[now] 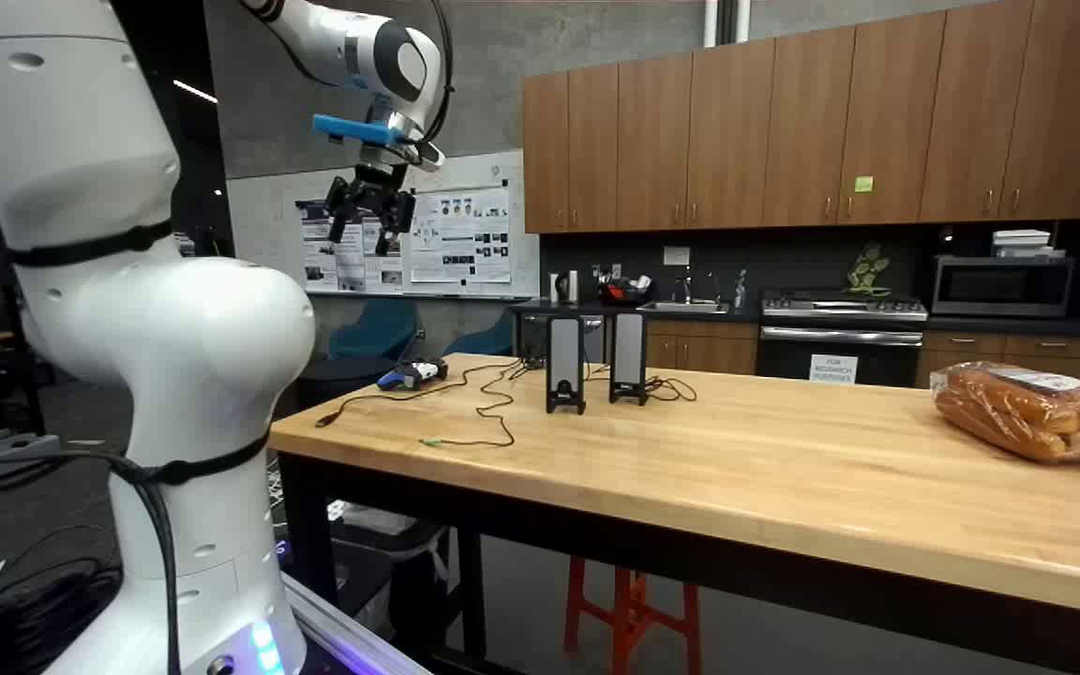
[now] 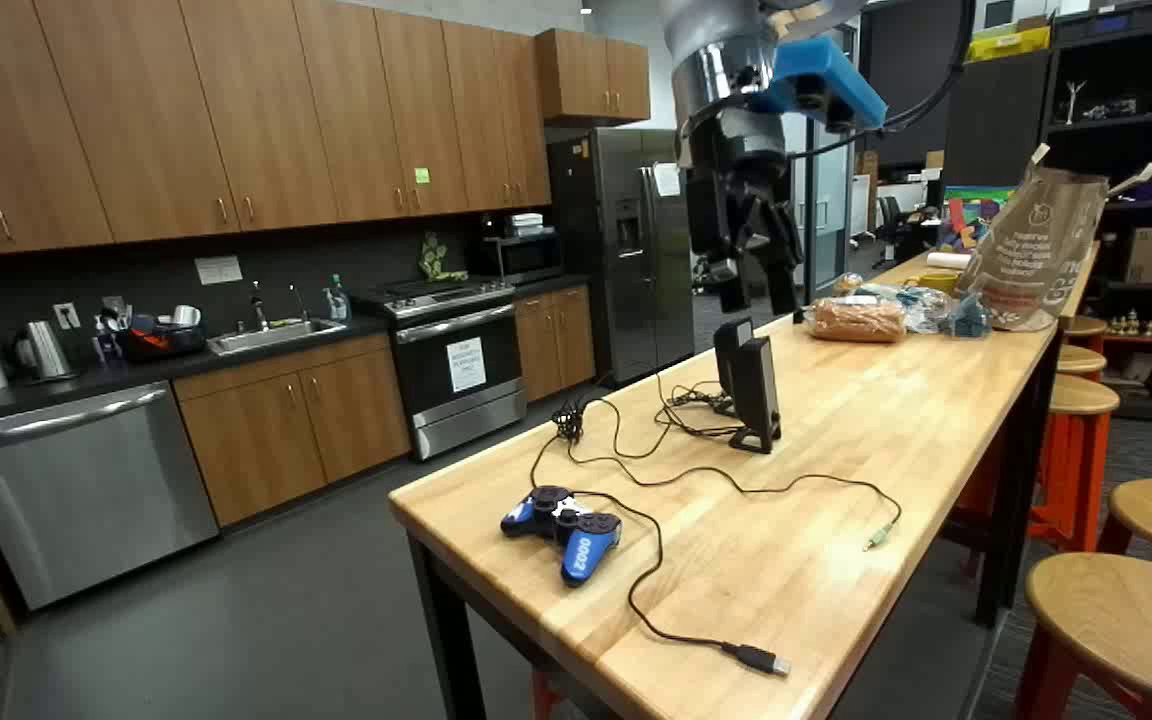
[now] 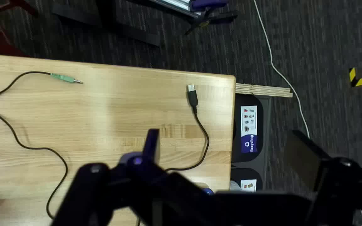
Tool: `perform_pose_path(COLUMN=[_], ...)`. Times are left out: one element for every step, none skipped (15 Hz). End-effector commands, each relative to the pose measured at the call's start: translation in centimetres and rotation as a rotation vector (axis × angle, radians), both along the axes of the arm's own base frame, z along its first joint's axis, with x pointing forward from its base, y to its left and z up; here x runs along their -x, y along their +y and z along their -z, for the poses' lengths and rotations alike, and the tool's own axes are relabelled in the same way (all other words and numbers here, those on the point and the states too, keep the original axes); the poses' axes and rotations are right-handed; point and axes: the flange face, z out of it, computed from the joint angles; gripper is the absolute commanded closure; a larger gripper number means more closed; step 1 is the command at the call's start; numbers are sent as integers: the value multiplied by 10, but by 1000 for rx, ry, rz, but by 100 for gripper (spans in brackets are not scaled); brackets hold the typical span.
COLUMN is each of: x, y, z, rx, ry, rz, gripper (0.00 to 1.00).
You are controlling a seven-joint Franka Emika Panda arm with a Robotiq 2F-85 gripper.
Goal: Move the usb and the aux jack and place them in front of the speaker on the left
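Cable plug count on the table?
2: the USB plug near a corner of the table, the green aux jack farther along the long edge. More could hide in the cord bundle.

Lighting is uneven. In both exterior views, the table (image 1: 784,459) is bright; in an exterior view, the zone around a thin light strip (image 1: 195,91) is near black, and the base indicator (image 1: 265,647) emits blue light. In an exterior view, the cabinets (image 2: 136,110) show slanted seams toward the left edge. In the wrist view, a pale glare band crosses the table; the carpet (image 3: 309,47) is dim. The usb plug (image 3: 192,98) and aux jack (image 3: 64,77) are sharp; the fingers (image 3: 151,146) are dark and out of focus.
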Motion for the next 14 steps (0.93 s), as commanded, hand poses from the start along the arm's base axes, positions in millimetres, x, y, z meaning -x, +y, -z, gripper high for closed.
perform_pose_path(x=[0, 0, 0, 0, 0, 0, 0, 0, -1, -2, -3, -4, -4, -5], y=[0, 0, 0, 0, 0, 0, 0, 0, 1, 1, 2, 4, 5, 7], z=[-1, -1, -1, -1, -1, -1, -1, -1, 1, 4, 7, 10, 14, 19], rx=[0, 0, 0, 0, 0, 0, 0, 0, -1, 2, 2, 0, 1, 0], ry=[1, 1, 1, 1, 0, 0, 0, 0, -4, -12, -14, -19, -25, -33], rz=[0, 0, 0, 0, 0, 0, 0, 0, -1, 1, 0, -4, -6, -6], gripper=[0, 0, 0, 0, 0, 0, 0, 0, 0, 0, 0, 0, 0, 0])
